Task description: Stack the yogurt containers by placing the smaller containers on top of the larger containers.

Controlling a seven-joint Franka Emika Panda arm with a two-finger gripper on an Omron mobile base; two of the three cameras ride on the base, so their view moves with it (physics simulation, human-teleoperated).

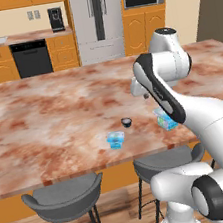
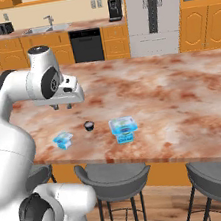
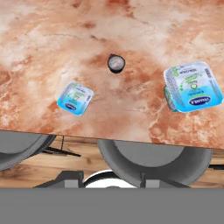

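Note:
Three yogurt containers stand near the front edge of the marble counter (image 2: 182, 101). The larger container, a wide light-blue pack with green marking (image 2: 123, 128) (image 3: 193, 85), is on the right; my arm partly hides this pack (image 1: 165, 120) in the left base view. The small light-blue pack (image 2: 63, 139) (image 1: 115, 139) (image 3: 75, 98) sits to the left. Between them, slightly farther back, is the tiny dark cup (image 2: 88, 125) (image 1: 127, 122) (image 3: 116, 63). My gripper (image 2: 62, 106) (image 1: 144, 96) hangs well above the counter, over the small pack and the cup. It points down, its fingers apart and holding nothing.
Grey bar stools (image 2: 112, 175) (image 1: 65, 193) stand under the counter's front edge, below the containers. The counter (image 1: 44, 118) stretches wide behind them. Cabinets, a dishwasher (image 2: 86, 45) and a fridge (image 2: 155, 9) line the back wall.

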